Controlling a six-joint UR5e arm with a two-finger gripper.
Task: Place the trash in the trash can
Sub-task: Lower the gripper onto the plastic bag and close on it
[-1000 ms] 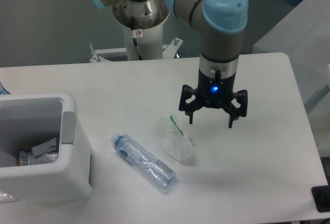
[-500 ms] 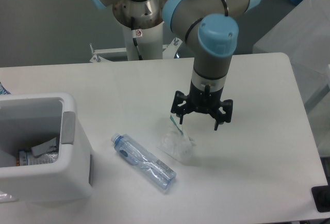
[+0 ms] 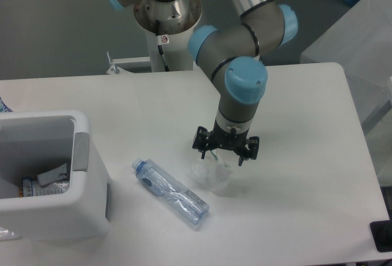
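White rectangular table [image 3: 306,94], translucent plastic sheet [image 3: 361,39] far right, black flat object [image 3: 382,235] at bottom-right corner

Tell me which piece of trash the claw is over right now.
The crumpled wrapper, under the open claw; the bottle lies apart, toward the bin.

A white table [image 3: 318,205] stands before a grey wall [image 3: 49,27], evenly lit.
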